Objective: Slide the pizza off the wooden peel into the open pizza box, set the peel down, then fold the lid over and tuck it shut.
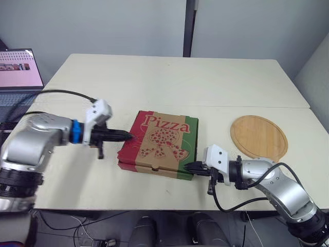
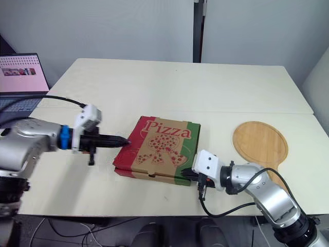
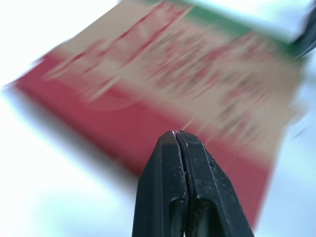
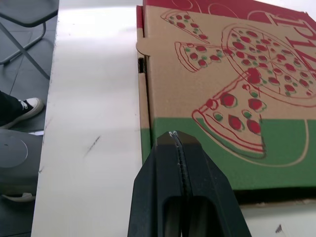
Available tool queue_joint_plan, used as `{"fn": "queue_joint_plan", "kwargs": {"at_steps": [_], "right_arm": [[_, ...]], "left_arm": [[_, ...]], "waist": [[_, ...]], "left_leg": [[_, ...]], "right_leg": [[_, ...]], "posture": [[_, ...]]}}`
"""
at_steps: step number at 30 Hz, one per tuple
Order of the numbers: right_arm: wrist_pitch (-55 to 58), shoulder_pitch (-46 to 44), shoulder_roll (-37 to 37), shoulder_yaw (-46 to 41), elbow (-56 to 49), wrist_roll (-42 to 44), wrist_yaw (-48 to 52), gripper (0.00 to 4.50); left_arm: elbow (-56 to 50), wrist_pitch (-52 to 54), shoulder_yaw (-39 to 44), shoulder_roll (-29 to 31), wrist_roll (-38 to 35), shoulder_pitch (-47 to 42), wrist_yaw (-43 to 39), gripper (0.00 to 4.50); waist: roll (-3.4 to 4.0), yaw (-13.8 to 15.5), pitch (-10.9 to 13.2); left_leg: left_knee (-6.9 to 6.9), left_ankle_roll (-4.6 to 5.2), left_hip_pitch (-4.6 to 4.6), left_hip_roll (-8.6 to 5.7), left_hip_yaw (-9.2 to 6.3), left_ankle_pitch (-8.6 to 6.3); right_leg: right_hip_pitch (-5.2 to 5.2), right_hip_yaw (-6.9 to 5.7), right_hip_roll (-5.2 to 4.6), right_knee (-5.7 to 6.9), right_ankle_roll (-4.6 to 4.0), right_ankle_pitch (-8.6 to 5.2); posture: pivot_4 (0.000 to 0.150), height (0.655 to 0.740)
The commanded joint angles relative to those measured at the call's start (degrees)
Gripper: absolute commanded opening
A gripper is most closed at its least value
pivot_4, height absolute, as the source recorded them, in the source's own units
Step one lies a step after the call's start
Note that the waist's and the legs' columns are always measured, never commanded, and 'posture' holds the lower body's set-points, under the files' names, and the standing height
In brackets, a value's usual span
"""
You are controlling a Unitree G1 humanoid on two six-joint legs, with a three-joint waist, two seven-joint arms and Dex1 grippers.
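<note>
So the cream table (image 1: 169,82) is really 2 tops pushed together, there's a seam running side to side across it. An open laptop (image 1: 18,77) sits just off the table's left edge, screen lit up with a pinkish page. Behind it all is a plain grey wall (image 1: 103,25) with a dark vertical strip (image 1: 190,25) near the middle. The right wrist view catches the floor beside the table: a grey chair (image 4: 29,10) and someone's black shoe (image 4: 22,109) with a white sole.

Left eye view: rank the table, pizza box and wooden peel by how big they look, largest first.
1. table
2. pizza box
3. wooden peel
Box and peel lie about equally near, so the order holds.
</note>
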Motion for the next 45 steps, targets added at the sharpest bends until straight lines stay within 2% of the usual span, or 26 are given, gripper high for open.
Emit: {"fn": "queue_joint_plan", "kwargs": {"at_steps": [1, 12, 17, 25, 34, 45], "right_arm": [[-1.45, -1.09, -0.19, -0.25, -0.26, -0.59, 1.04, 0.03], [-1.33, -1.31, -0.41, -1.02, -0.49, -0.42, 1.46, 0.03], [-1.31, -1.21, -0.5, -1.25, -0.54, -0.36, 1.31, 0.03], [-1.35, -0.85, -0.3, -1.23, -0.83, -0.19, 1.03, 0.03], [-1.74, -1.07, -0.53, -1.18, -0.43, -0.3, 1.49, 0.03], [-2.18, -1.45, -0.8, -0.35, 0.36, -2.29, 1.14, 0.03]], "left_arm": [[4.21, -9.87, -0.98, 2.55, 5.4, -0.09, -3.31, 0.0], [-1.22, -9.86, -4.16, -2.81, 6.38, 3.38, -4.34, 0.0], [0.05, -12.94, -6.95, -4.55, 9.85, 2.55, -3.63, 0.0], [-5.43, -5.62, -5.82, -6.72, 5.59, 2.63, -4.61, 0.0], [-8.22, 1.57, -2.15, -9.63, 1.21, 1.34, -0.54, 0.0], [-3.29, -6.07, -2.8, -5.01, 6.87, 4.6, -1.07, 0.0]], "waist": [[0.0, 0.14, 0.0], [-0.01, 0.26, 0.0], [0.0, 0.2, 0.0], [-0.01, 0.37, -0.01], [-0.02, 0.32, -0.01], [-0.02, 0.23, -0.01]], "left_leg": [[0.0, 0.0, -0.01, -0.01, 0.0, 0.0], [0.03, 0.0, -0.11, 0.0, -0.03, 0.0], [0.02, 0.0, -0.07, 0.0, -0.02, 0.0], [0.05, 0.0, -0.13, -0.03, -0.05, 0.0], [0.06, 0.0, -0.13, -0.04, -0.06, 0.0], [0.05, 0.0, -0.09, -0.01, -0.06, 0.0]], "right_leg": [[0.0, 0.0, -0.01, 0.0, -0.01, 0.0], [-0.04, -0.05, -0.05, 0.01, -0.01, 0.0], [-0.04, -0.04, -0.03, 0.03, -0.01, 0.0], [-0.03, -0.06, -0.06, 0.01, 0.0, 0.0], [-0.03, -0.06, -0.06, 0.02, 0.0, 0.0], [-0.03, -0.06, -0.04, 0.03, -0.01, 0.0]], "posture": [[0.15, 0.7344], [0.15, 0.7344], [0.15, 0.7344], [0.15, 0.7344], [0.15, 0.7344], [0.15, 0.7344]]}}
